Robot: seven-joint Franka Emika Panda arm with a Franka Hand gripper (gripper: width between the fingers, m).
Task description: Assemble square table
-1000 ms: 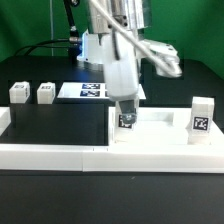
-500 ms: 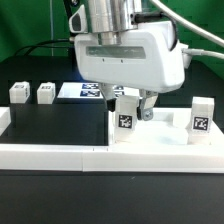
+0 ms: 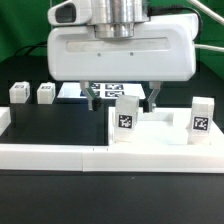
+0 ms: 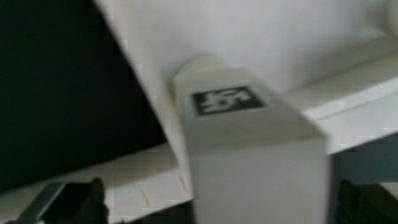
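The gripper (image 3: 124, 101) hangs with jaws spread wide and nothing in its hold, a finger either side of an upright leg (image 3: 127, 116), touching neither side. That leg stands on the white tabletop (image 3: 160, 128), with a second leg (image 3: 201, 117) upright towards the exterior view's right. A third leg (image 3: 18, 92) and a fourth leg (image 3: 45, 93) sit close together on the table (image 3: 150, 190).

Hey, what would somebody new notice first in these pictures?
The big white pincer fills the top of the exterior view, open over an upright tagged leg on the tabletop. A second leg stands at that view's right; two loose legs sit at its left.
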